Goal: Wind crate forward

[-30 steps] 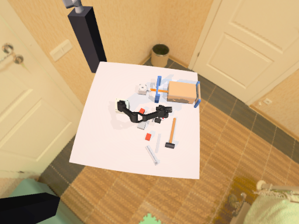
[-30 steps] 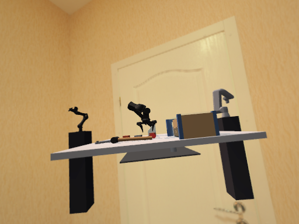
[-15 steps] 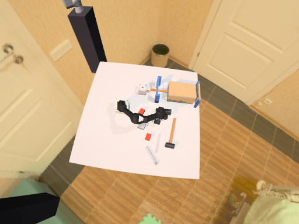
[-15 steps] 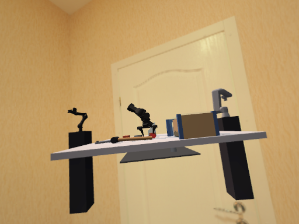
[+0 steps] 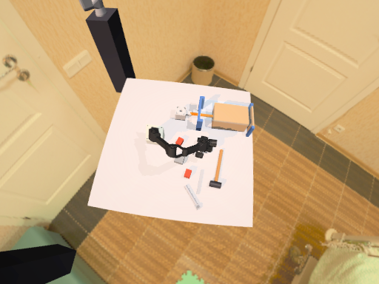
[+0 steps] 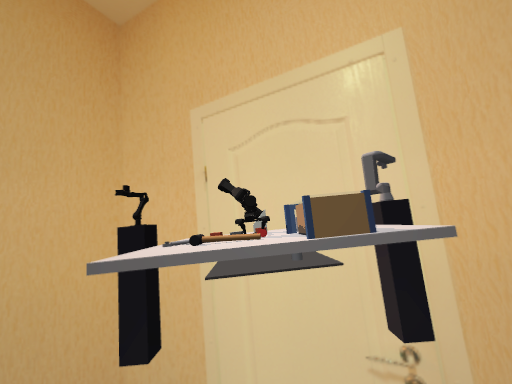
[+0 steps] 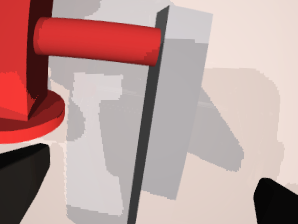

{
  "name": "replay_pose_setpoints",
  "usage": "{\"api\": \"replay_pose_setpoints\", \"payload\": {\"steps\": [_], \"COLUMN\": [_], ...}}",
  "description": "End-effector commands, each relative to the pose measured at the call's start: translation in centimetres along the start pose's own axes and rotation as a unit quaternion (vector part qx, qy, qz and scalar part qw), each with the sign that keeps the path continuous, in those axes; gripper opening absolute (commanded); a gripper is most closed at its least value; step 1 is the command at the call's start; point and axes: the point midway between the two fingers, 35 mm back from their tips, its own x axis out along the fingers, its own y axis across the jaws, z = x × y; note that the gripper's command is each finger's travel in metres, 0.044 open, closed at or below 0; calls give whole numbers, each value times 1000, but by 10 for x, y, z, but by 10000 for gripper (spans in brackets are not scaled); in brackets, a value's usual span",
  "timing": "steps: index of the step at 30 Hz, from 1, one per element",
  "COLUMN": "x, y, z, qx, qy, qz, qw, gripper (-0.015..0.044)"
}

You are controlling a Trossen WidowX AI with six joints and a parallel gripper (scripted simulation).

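Observation:
The winch handle (image 7: 156, 123), a grey crank arm with a red knob (image 7: 27, 63), lies flat on the bench right under my gripper (image 5: 200, 151) (image 6: 256, 223) (image 7: 154, 175). The gripper is open and empty, with one dark finger on each side of the arm in the wrist view. The white winch (image 5: 180, 112) with its round top hole stands at the back. An orange strap (image 5: 206, 115) runs from it to the tan crate (image 5: 230, 116) (image 6: 336, 215). The crate sits flat between the blue frame at the mouth (image 5: 200, 112) and the blue rear frame (image 5: 251, 119).
A hammer (image 5: 218, 168) (image 6: 225, 238) lies right of the gripper. Two red blocks (image 5: 179, 140) (image 5: 187, 173), a grey plate (image 5: 180, 160) and grey bars (image 5: 192, 196) lie around it. The arm's base (image 5: 153, 134) stands to the left. Dark pedestals carrying other robot arms stand at the bench edges.

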Motion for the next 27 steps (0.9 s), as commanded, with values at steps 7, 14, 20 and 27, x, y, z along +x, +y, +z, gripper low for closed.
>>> {"api": "replay_pose_setpoints", "payload": {"steps": [7, 14, 20, 27], "x": [0, 0, 0, 0], "y": [0, 0, 0, 0], "z": [0, 0, 0, 0], "qx": [1, 1, 1, 1], "qy": [0, 0, 0, 0], "qz": [0, 0, 0, 0], "qw": [1000, 1000, 1000, 1000], "gripper": [373, 327, 287, 240]}}
